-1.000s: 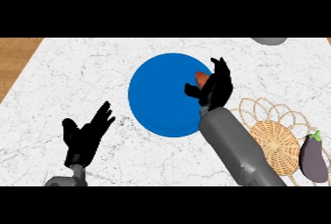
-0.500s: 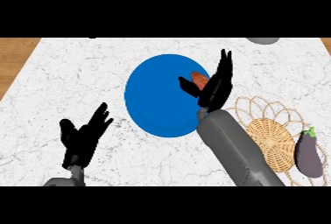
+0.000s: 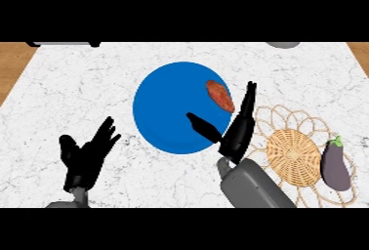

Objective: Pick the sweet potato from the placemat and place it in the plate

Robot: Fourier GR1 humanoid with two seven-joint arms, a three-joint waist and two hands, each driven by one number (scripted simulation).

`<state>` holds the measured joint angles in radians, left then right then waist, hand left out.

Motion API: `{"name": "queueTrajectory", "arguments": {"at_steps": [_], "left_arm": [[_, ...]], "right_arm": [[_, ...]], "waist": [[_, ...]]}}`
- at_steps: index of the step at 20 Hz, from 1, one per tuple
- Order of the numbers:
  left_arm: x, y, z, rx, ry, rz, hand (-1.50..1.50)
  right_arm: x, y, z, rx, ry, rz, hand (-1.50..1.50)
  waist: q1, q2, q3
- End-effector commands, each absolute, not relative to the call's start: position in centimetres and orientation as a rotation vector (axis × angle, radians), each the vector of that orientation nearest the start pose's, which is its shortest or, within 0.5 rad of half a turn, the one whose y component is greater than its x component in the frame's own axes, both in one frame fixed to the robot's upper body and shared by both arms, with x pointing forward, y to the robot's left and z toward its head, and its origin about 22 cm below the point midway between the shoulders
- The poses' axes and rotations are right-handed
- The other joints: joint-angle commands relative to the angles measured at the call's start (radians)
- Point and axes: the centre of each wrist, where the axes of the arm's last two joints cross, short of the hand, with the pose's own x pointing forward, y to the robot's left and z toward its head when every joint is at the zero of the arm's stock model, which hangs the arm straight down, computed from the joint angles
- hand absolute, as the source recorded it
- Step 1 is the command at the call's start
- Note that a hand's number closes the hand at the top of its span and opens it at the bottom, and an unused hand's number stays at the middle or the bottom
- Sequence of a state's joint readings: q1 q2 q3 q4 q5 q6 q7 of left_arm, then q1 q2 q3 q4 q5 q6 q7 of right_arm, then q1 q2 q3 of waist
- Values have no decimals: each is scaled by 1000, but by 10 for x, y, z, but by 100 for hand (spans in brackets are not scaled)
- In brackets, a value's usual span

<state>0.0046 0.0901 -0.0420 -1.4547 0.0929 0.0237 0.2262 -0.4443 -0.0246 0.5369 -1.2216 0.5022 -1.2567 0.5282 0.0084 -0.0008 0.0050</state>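
The sweet potato lies on the blue plate, near its right rim, apart from the woven placemat, where only an eggplant remains at the right edge. The right hand stands beside it with fingers straight and thumb spread, holding nothing. The left hand rests spread at lower left. Placement looks done; only withdrawal remains
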Motion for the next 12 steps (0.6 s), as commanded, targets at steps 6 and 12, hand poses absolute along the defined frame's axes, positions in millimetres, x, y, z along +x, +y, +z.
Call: {"name": "queueTrajectory", "arguments": {"at_steps": [6,12], "left_arm": [[239,249,-26,-15,-1192,0,0],[221,246,-40,0,-1182,-5,0]], "right_arm": [[200,-83,-12,-629,-1586,-131,-150],[179,-85,-16,-661,-1578,-84,-150]], "waist": [[-16,-2,-6],[-10,-1,-5]]}}
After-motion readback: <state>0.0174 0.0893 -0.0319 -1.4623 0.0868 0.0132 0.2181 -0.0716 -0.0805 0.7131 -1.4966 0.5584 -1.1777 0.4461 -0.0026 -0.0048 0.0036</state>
